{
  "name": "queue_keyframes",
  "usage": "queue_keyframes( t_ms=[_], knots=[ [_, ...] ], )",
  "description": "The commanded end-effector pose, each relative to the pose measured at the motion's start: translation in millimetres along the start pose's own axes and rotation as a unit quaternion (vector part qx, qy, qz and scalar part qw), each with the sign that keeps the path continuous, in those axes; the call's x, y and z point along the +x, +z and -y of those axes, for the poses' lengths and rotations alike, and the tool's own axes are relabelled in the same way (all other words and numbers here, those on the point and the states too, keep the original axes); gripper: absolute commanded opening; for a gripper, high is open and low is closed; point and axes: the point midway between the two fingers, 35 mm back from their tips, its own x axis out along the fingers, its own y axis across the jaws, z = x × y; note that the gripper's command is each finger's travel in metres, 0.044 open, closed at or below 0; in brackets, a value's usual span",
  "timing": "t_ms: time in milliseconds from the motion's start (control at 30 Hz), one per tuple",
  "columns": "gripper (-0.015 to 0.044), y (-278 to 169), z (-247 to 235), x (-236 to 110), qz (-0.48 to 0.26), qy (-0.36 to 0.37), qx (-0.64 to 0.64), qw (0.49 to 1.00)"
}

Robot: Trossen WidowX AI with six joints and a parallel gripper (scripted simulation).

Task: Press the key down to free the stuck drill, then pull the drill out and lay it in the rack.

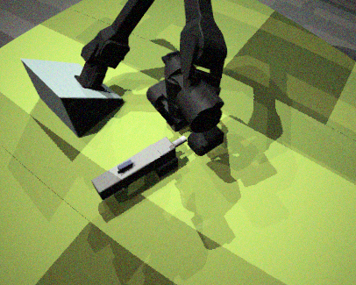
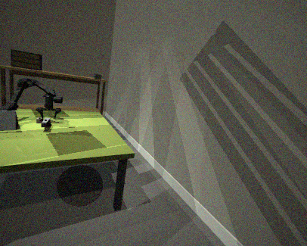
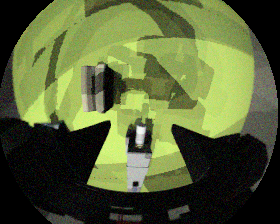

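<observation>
A long grey housing (image 1: 138,164) (image 3: 137,161) (image 2: 46,122) lies on the table, with a small slate-blue key (image 1: 125,166) (image 3: 135,184) standing up from its top. The white drill (image 1: 180,141) (image 3: 141,135) sticks a short way out of the housing's end. My gripper (image 1: 188,135) (image 3: 141,126) (image 2: 48,116) is open and empty, near that end; in the wrist view the drill's white end shows centrally between the fingers, and they do not visibly touch it. The rack (image 3: 88,89), a small grey-brown block with a dark groove, lies to the left in the wrist view; the arm hides it in the top view.
A pale wedge-shaped block (image 1: 53,78) stands under the arm as its base on the yellow-green table (image 1: 321,203) (image 2: 23,149). Strong patchy shadows cross the table top. A wooden bench frame (image 2: 57,76) stands behind the table.
</observation>
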Motion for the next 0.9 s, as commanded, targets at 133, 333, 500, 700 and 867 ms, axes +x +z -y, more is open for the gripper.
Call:
queue_keyframes(
  t_ms=[133, 333, 500, 700, 867],
  knots=[
    [0.044, -3, 1, 13, 0.003, -0.001, 0.003, 1.0],
    [0.044, -6, 0, 22, 0.003, -0.001, 0.003, 1.0],
    [0.044, -8, 0, 30, 0.003, -0.001, 0.003, 1.0],
    [0.0414, -9, -1, 32, 0.001, 0.0, 0.0, 1.0],
    [0.0282, -9, -1, 32, 0.001, 0.0, 0.0, 1.0]
  ],
)
